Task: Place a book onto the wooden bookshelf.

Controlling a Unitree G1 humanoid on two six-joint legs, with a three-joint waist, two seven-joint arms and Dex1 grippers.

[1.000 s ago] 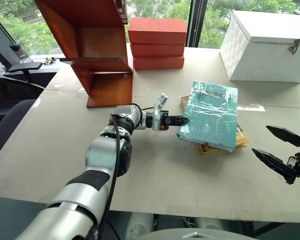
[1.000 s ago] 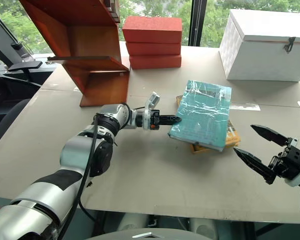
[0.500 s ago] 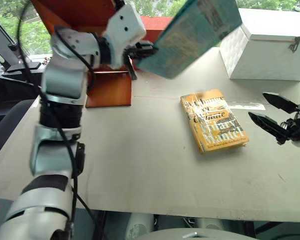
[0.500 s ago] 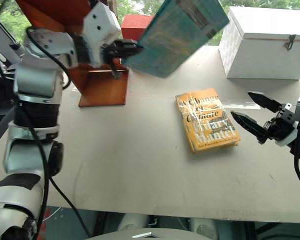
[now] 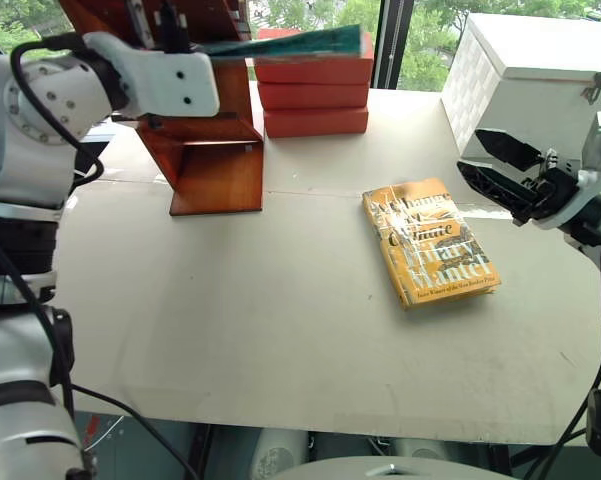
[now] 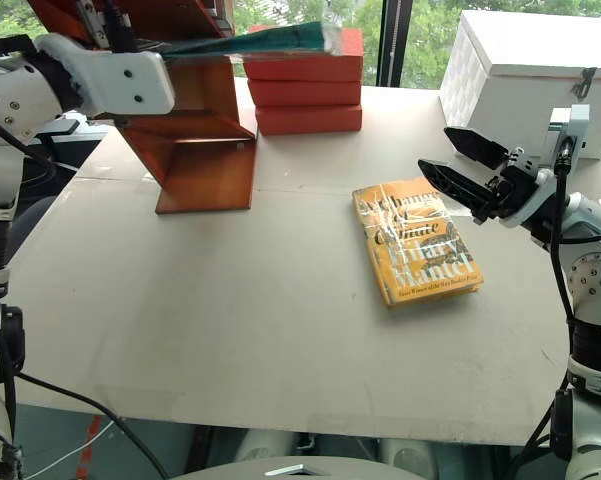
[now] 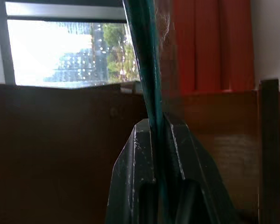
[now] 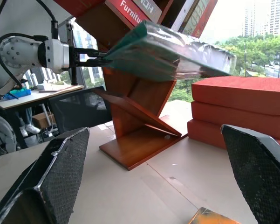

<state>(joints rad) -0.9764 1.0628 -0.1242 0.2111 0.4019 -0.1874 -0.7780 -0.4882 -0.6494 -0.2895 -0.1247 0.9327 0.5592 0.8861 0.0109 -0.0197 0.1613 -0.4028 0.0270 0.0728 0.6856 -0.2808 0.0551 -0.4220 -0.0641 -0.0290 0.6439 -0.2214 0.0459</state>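
The book [image 6: 255,41] is clamped at one edge between the closed fingers of the left gripper [image 7: 157,140] and is held roughly level, high above the bench [image 5: 280,320]. From the left fingers it extends outward toward the stack of red-orange boxes [image 5: 315,95], its far end reaching over the top of that stack. The teal cover and the shiny plastic wrap are seen edge-on in the head views; in the right wrist view the book [image 8: 167,53] is seen in front of the upper part of the wooden bookshelf [image 5: 205,150]. The bookshelf stands on the bench just below and beside the left fingers, with its flat shelf board [image 5: 205,130] under the held book. Whether the book touches any part of the bookshelf cannot be told.

The right gripper [image 6: 460,170] is held above the bench with its fingers spread wide apart, and nothing is held between them. A yellow-orange book [image 5: 430,240] lies flat on the bench just below and beside these fingers. A white chest [image 5: 540,70] stands behind the right fingers, at the far side of the bench.
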